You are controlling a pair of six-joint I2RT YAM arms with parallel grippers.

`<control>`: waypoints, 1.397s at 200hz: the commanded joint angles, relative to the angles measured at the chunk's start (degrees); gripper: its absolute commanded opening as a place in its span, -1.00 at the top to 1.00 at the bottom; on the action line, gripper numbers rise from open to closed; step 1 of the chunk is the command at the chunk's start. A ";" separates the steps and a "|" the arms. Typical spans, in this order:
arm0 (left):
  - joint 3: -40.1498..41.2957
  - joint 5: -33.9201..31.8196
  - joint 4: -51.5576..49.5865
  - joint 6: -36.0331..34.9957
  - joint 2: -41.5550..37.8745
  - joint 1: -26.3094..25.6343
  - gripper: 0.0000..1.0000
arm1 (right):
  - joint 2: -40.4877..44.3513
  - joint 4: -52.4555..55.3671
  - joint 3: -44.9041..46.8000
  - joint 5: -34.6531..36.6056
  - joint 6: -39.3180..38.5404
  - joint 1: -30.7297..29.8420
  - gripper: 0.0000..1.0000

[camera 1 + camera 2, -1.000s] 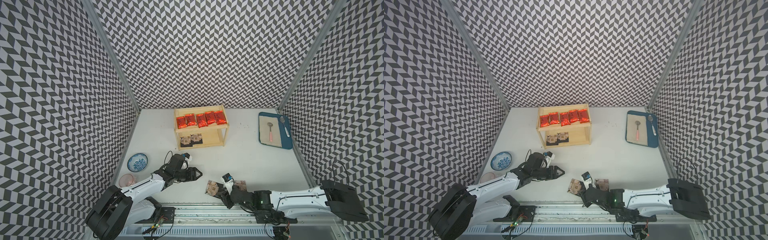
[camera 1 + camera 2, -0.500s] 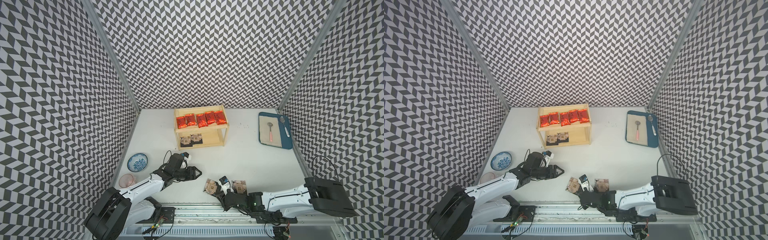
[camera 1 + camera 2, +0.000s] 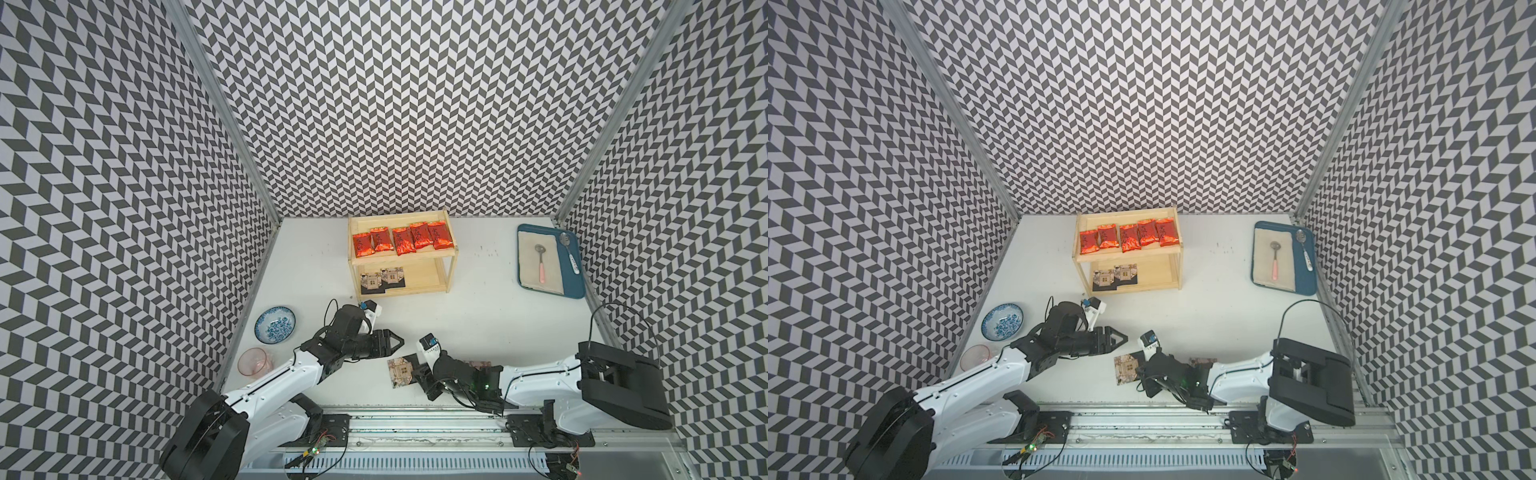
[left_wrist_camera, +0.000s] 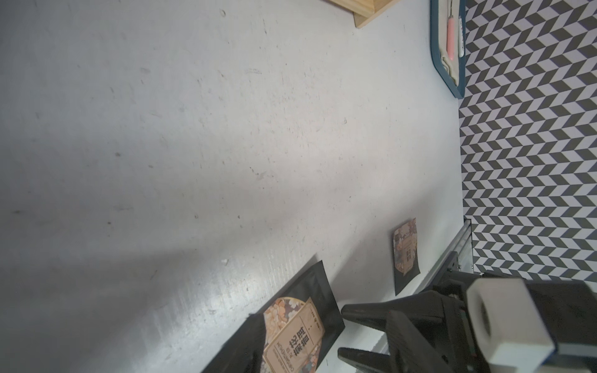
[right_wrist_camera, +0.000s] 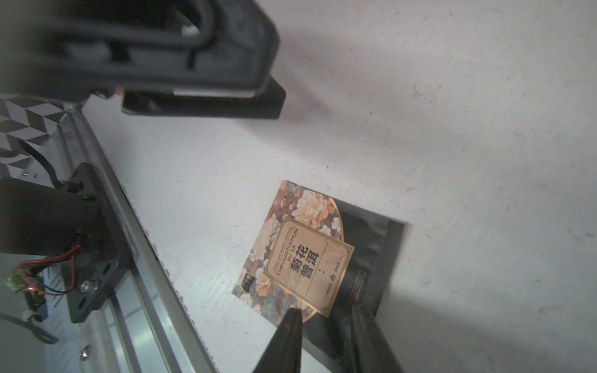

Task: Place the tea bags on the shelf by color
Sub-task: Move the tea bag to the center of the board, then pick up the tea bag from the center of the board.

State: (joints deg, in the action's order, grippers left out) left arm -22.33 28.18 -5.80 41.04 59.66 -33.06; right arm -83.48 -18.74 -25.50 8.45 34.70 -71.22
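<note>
Black tea bag (image 5: pixel 300 255) lies flat, its edge between the outstretched right arm's (image 3: pixel 540 376) narrow jaws; left jaws wide.

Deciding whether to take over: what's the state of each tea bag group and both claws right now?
red sachets: all five lying on the top tier of the shelf.
shelved black packets: two flat on the lower tier.
front black packet: flat on the table, right claw tips over its edge.
second black packet: flat on the table, not held.
right claw: open, gripping nothing.
left claw: open, empty.
</note>
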 commanded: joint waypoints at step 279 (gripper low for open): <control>3.07 3.39 1.37 2.46 9.15 -5.70 -0.20 | -12.12 -16.07 -0.62 -41.23 -1.75 24.38 0.26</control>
State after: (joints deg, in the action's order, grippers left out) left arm -19.77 32.60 -5.58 44.47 68.07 -39.22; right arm -94.87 -31.64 -25.34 -32.08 32.10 -47.07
